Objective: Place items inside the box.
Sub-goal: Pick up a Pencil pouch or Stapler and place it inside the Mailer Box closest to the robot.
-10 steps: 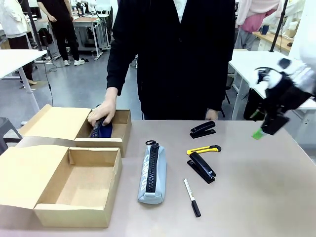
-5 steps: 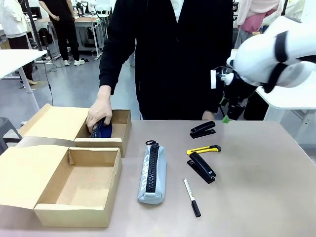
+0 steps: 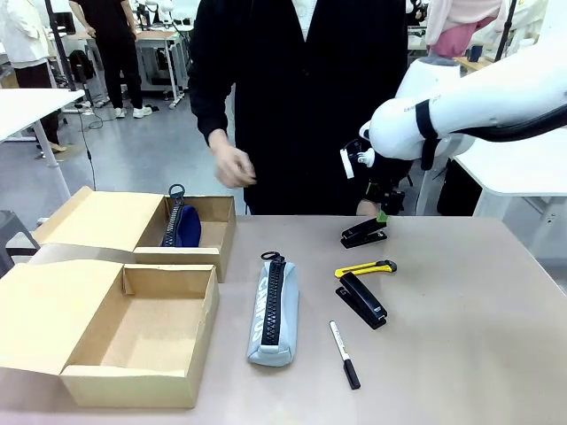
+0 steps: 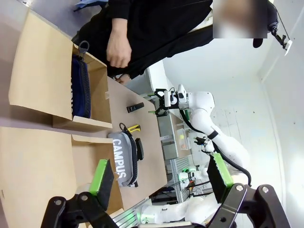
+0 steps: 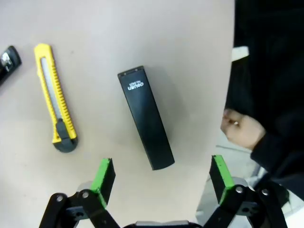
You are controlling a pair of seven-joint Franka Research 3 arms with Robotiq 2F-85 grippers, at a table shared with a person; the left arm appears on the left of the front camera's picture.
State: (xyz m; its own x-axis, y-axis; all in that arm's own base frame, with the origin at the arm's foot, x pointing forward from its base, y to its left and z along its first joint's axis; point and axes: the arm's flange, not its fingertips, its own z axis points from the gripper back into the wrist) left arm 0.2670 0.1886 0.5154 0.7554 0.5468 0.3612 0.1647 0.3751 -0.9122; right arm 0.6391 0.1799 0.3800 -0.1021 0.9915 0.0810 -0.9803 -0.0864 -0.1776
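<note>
The navy pencil case [image 3: 182, 227] lies in the far cardboard box [image 3: 220, 232]. A grey pencil case [image 3: 273, 308] marked CAMPUS lies at the table's middle, with a marker pen [image 3: 345, 354] to its right. My right gripper [image 3: 382, 212] hangs open just above the far black stapler [image 3: 364, 232]. In the right wrist view that stapler [image 5: 145, 117] lies ahead of the open right gripper [image 5: 161, 178], beside the yellow utility knife [image 5: 56, 112]. A second stapler [image 3: 361, 299] lies nearer. My left gripper [image 4: 160, 174] is open and holds nothing.
A second open cardboard box [image 3: 133, 385] stands at the near left with nothing inside. The person stands at the far edge with one hand [image 3: 233, 166] raised above the table and the other hand [image 5: 240, 128] close to the far stapler.
My right arm has swung in from the right and come down over the far stapler. The person's hand has let go of the navy case in the box and risen.
</note>
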